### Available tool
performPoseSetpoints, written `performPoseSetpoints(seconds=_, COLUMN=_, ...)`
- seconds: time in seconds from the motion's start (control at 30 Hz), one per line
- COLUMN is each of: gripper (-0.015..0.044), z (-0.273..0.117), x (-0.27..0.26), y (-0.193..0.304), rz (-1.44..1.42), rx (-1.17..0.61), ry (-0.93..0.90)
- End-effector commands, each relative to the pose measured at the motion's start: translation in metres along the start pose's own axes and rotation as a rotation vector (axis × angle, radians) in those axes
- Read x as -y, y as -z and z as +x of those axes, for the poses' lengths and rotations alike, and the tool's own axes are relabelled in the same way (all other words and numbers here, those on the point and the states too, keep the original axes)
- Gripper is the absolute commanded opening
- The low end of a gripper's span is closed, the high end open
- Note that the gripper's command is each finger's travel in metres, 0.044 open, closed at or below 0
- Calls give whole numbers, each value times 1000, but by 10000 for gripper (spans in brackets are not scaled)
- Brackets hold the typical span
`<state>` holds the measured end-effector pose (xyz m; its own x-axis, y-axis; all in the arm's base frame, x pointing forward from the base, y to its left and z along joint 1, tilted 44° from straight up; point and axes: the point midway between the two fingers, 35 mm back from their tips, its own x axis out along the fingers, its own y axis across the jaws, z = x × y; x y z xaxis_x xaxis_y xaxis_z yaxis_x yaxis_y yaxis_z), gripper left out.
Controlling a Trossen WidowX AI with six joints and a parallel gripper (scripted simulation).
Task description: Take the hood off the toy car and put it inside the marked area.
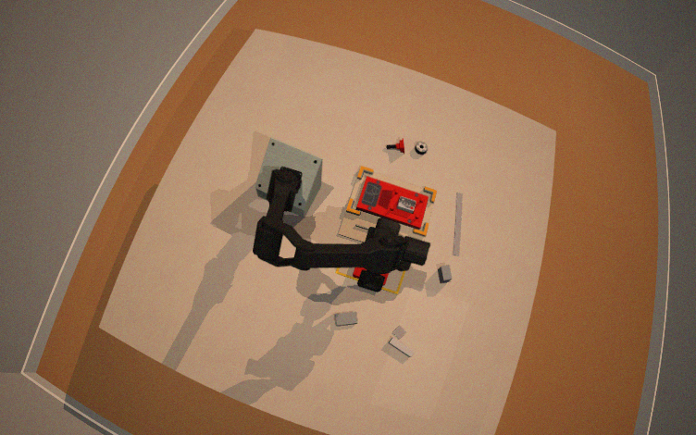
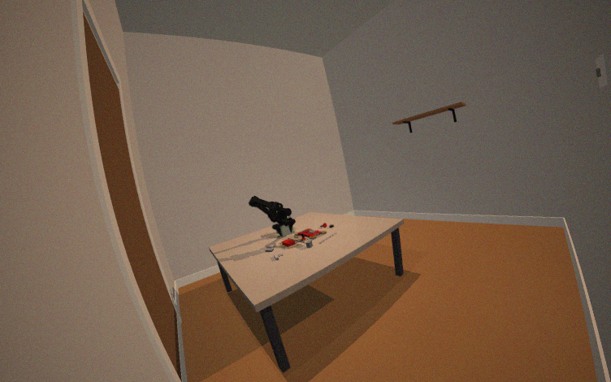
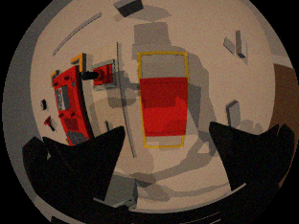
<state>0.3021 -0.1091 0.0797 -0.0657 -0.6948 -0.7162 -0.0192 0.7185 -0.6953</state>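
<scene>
Hood down inside the marked area, fingers spread wide above it.

In the wrist view's centre the red hood [image 3: 164, 106] lies flat within the yellow marked area [image 3: 142, 100], its lower edge close to the outline; the gripper [image 3: 168, 137] holds nothing, its jaws apart. A low or sideways retreat could clip the hood over the line, or brush the toy car [image 3: 69, 104] at frame left.

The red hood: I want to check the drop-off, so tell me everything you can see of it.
The red hood is a flat, plain rectangular panel that looks like smooth plastic. It lies flat on the table inside the yellow outline, filling the end nearer the camera; the far end is bare. The open claw hangs above it, its dark fingers apart on either side, touching nothing.
</scene>
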Motion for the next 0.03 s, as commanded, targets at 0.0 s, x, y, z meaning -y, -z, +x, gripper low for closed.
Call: performPoseSetpoints(seconds=0.0, gripper=440, z=0, x=0, y=0, rz=3, rx=1, ry=1)
